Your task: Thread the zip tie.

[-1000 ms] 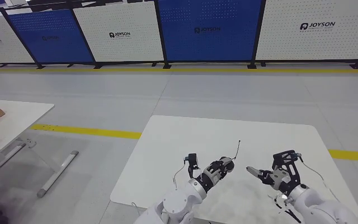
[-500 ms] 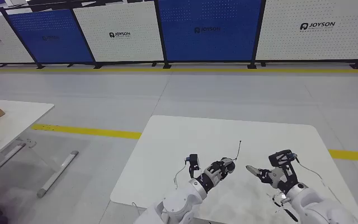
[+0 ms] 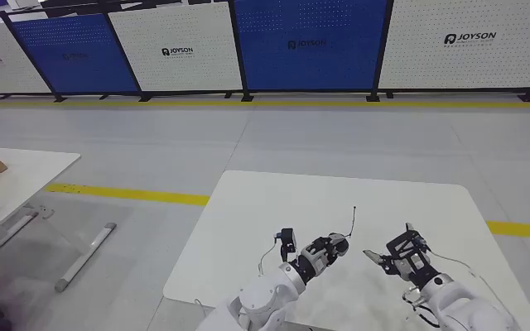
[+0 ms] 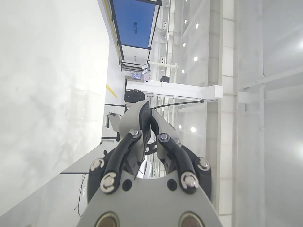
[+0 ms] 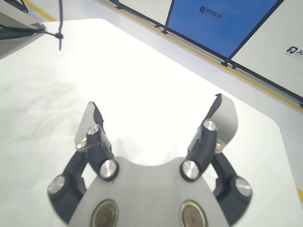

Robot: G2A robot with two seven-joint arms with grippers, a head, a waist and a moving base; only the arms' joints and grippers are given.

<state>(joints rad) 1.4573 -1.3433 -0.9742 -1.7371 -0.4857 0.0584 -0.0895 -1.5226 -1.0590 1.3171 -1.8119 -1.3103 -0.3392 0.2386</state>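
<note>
While the left gripper (image 4: 147,113) pinches one end of the zip tie (image 4: 176,104) between fingers (image 4: 131,119) pressed tight together, the tie sticks out past them in the air over the table (image 3: 273,207) and ends in its small head (image 4: 201,100). The right gripper (image 5: 156,102) hangs near, to one side of the tie and apart from it, spread wide with nothing in it. From its wrist view a thin dark line (image 5: 59,5) crosses the head. Whether that is the tie's own tail already through the slot or something nearer the lens, I cannot tell. On balance the step in hand looks like the line-up before threading: one arm presents the tie and the other is placed to take the free part. The next move calls for a fine approach by the right gripper and a close on the thin tail without knocking it. Then comes a straight feed into the slot, which leaves little room for error.
</note>
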